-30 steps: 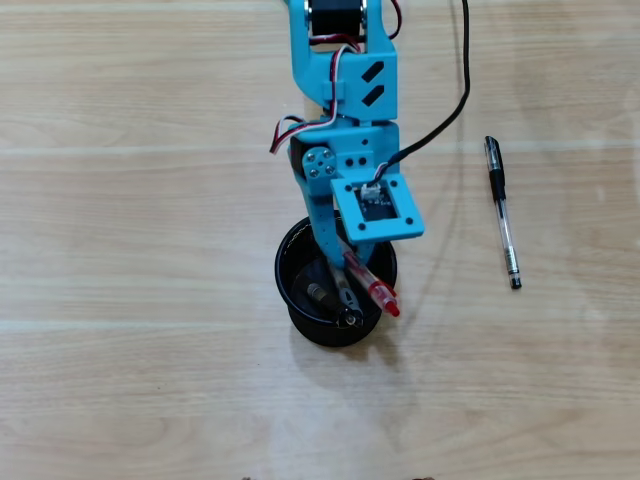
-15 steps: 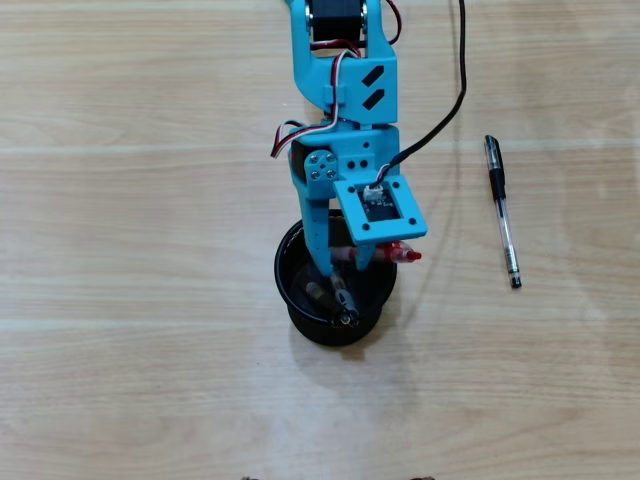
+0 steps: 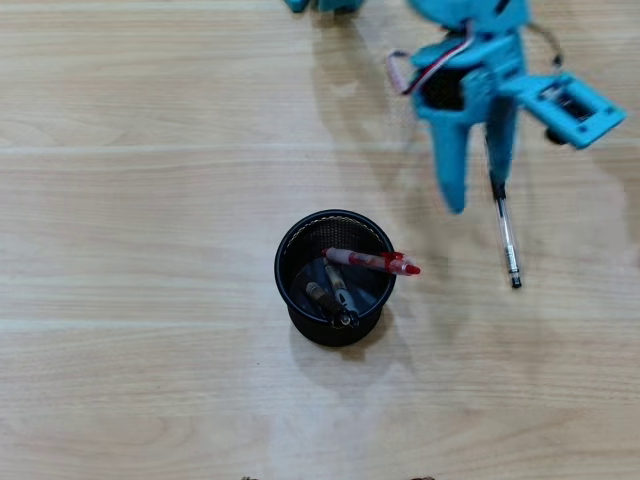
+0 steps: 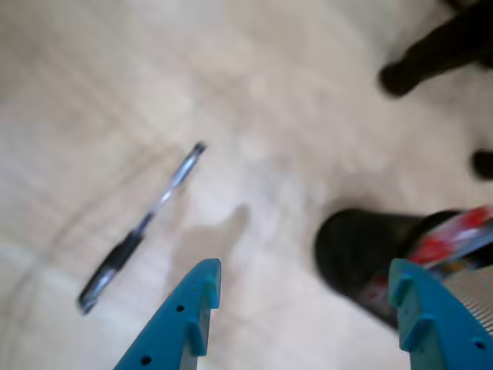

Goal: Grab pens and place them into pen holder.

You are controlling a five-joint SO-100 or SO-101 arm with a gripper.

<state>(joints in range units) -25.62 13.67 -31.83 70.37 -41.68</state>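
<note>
Overhead view: the pen holder [image 3: 335,277] held three pens, the red pen [image 3: 372,262] poking over its rim at 3 o'clock. The fingers [image 3: 476,178] hung spread and empty above the clear black-capped pen [image 3: 505,228] on the tabletop [image 3: 130,200].

Wrist view: that pen [image 4: 139,229] lay at 10 o'clock of the fingers [image 4: 304,287]. Judged step: reaching for the last pen; next, centre, descend and close.

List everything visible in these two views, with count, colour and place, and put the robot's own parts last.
Round black wire-mesh pen holder: one, black, standing mid-table in the overhead view.
Red translucent pen: one, red, leaning in the holder, its tip sticking out over the rim on the right.
Other pens inside the holder: apparently two, dark and greyish, lying within the cup.
Clear black-capped pen: one, clear with black grip, flat on the table right of the holder, partly under the arm.
Light wooden table: one, pale wood.
Blue two-finger gripper: one, blue, open and empty, above the clear pen's upper end.
</note>
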